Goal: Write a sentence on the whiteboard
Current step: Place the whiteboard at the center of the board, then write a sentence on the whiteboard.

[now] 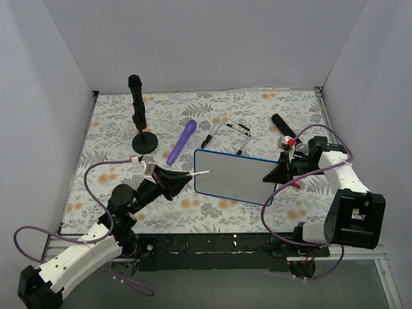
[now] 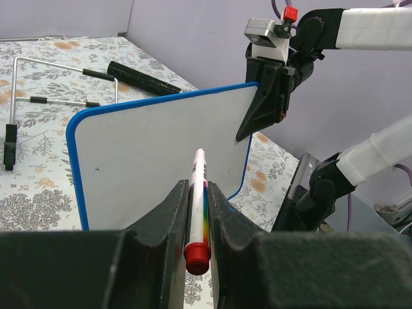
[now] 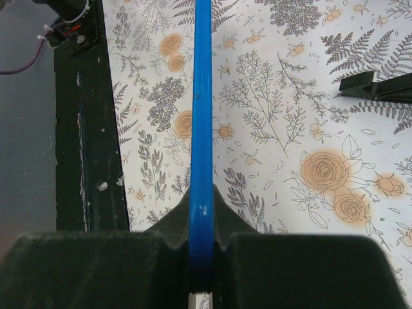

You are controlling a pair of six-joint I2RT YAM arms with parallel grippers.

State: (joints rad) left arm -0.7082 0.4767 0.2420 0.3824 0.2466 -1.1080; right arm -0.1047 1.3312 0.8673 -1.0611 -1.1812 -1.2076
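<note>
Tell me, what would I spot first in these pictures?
The whiteboard with its blue rim, mid-table, its right edge pinched by the right gripper. From the left, the left gripper holds a marker pointed at the board, which shows no writing. Behind it lies a bright purple stick.

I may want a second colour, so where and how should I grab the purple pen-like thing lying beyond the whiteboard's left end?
Take the purple pen-like thing around mid-barrel, coming straight down from above, jaws set across its diagonal length. It lies flat, with a thicker far end, and its near end sits toward the left gripper, so the middle probably leaves most room.
</note>
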